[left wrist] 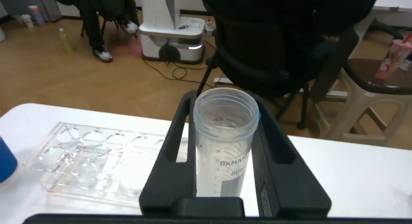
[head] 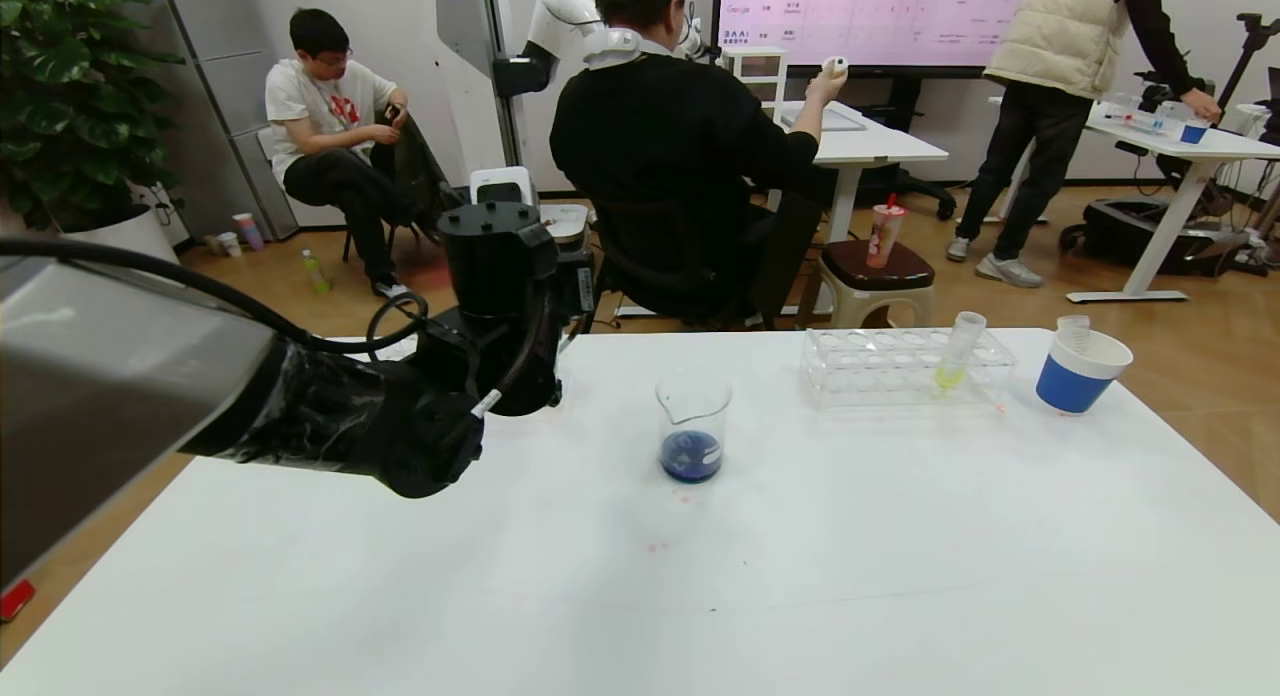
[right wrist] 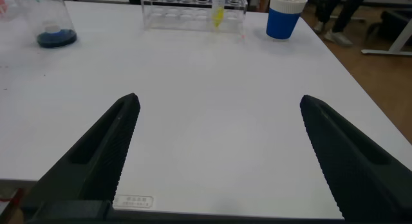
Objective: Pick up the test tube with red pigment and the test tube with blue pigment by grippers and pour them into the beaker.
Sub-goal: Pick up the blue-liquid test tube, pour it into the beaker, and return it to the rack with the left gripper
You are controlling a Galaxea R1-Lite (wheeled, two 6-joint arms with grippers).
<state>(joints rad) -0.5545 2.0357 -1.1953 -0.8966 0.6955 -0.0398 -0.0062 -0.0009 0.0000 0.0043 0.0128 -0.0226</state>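
the left gripper (left wrist: 225, 179) sits closed around a clear, emptied test tube (left wrist: 222, 150) held mouth-up over the table's far left side. to its right, near the middle of the table, stands the beaker (head: 692, 426) with dark blue-purple liquid at the bottom. further right is the rack (head: 905, 366), holding only a yellow-green tube (head: 957, 351). the right gripper (right wrist: 219, 153) hangs low at the near edge with its jaws wide and empty. judging by this, the left arm is nearer the beaker, but both pours look done.

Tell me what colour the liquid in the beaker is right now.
Dark blue with a purplish tinge, pooled at the bottom of the beaker; clearest in the head view.
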